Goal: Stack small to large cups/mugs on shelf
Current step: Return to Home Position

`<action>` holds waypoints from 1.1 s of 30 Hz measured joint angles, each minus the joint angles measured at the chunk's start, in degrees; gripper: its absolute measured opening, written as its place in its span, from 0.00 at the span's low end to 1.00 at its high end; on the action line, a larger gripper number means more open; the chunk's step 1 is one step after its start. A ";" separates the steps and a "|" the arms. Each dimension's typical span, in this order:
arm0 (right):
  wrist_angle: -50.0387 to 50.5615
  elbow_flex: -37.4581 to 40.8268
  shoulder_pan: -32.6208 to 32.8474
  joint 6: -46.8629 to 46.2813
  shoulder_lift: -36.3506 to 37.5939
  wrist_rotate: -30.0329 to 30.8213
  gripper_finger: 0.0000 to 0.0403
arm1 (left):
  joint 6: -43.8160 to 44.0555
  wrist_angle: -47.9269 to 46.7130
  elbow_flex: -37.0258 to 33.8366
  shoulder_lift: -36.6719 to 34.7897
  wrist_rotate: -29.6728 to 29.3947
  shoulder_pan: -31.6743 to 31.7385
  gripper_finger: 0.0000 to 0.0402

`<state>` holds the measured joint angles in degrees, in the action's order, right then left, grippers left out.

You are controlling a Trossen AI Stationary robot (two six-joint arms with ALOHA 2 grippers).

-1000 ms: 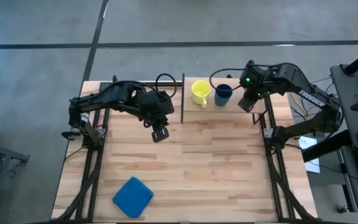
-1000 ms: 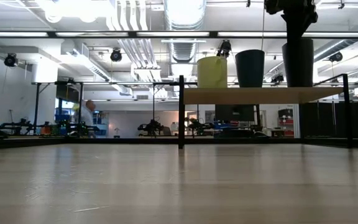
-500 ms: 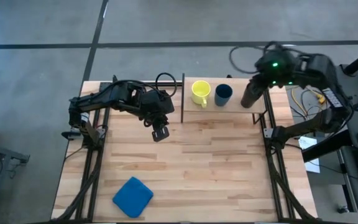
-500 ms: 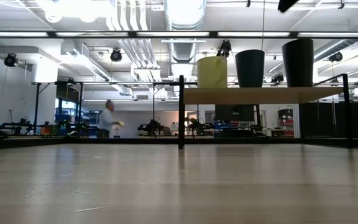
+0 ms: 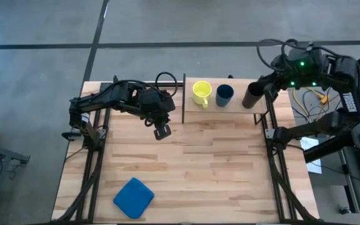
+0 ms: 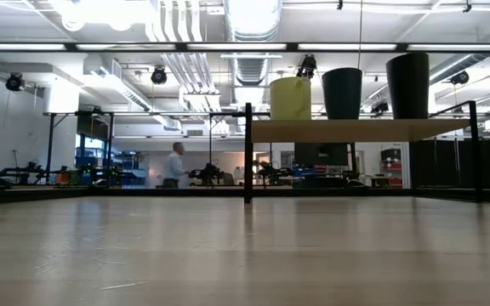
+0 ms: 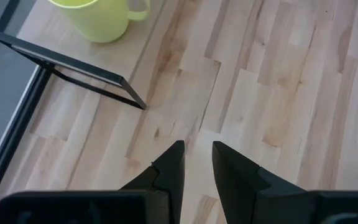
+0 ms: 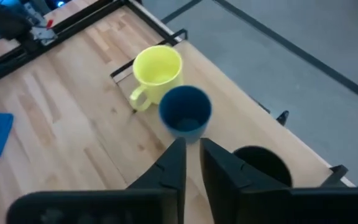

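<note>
Three cups stand upright in a row on the shelf (image 5: 230,115) at the table's far right: a yellow mug (image 5: 201,92) with a handle, a dark blue cup (image 5: 224,94) and a taller black cup (image 5: 252,95). The low view shows them on their bases on the shelf (image 6: 356,130): the mug (image 6: 290,98), the blue cup (image 6: 342,93) and the black cup (image 6: 407,85). My right gripper (image 5: 269,82) is shut and empty, raised above and to the right of the black cup (image 8: 260,165). My left gripper (image 5: 162,131) is partly open and empty over the table, left of the shelf's dark edge (image 7: 73,78).
A flat blue cloth (image 5: 133,197) lies near the table's front left. The shelf's thin dark upright (image 6: 247,153) stands at its left end. A person (image 6: 175,166) walks in the room far behind the table. Bare planks lie across the table's middle.
My right gripper has left the black cup, which stays upright on the shelf's right end. It has risen out of the low view and gone toward the table's right and far edge. In the background the person has walked rightward.
</note>
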<state>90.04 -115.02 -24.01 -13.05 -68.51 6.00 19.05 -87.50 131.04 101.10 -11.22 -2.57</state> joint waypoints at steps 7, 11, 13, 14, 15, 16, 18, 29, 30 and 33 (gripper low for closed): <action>-0.64 2.40 6.44 -0.59 2.79 -0.22 0.02 | -3.27 0.17 0.65 0.00 -1.28 -0.02 0.15; -3.74 3.94 11.60 -4.48 4.34 -0.20 0.02 | -3.40 1.88 1.37 -0.01 -2.75 -0.02 0.05; -6.31 5.45 14.91 -4.73 5.34 -0.22 0.02 | -3.45 3.85 1.46 -0.27 -2.76 -0.02 0.01; -7.75 6.32 16.78 -4.60 5.82 -0.22 0.02 | -3.47 4.85 1.46 -0.57 -2.74 -0.02 0.01; -9.20 7.22 18.73 -4.39 6.32 -0.22 0.02 | -3.49 6.05 1.44 -0.93 -2.54 -0.04 0.01; -10.94 8.26 20.71 -4.12 6.81 -0.22 0.02 | -3.46 7.34 1.46 -1.40 -2.09 -0.08 0.01; -15.12 10.84 24.59 -3.80 7.87 -0.15 0.02 | -3.31 10.12 1.45 -2.60 -0.69 -0.28 0.01; -36.60 26.45 42.78 0.43 13.58 9.38 0.02 | -4.68 17.18 0.31 -13.03 0.25 -1.67 0.00; -36.79 27.48 43.72 0.48 13.95 11.62 0.02 | -5.86 17.32 0.01 -13.76 0.26 -1.81 0.00; -37.51 29.43 45.34 0.64 14.94 17.19 0.02 | -7.83 19.16 -0.56 -15.03 0.26 -2.01 0.00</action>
<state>52.53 -85.58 21.33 -12.41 -53.57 23.19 11.21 -68.35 130.49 86.07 -10.96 -4.58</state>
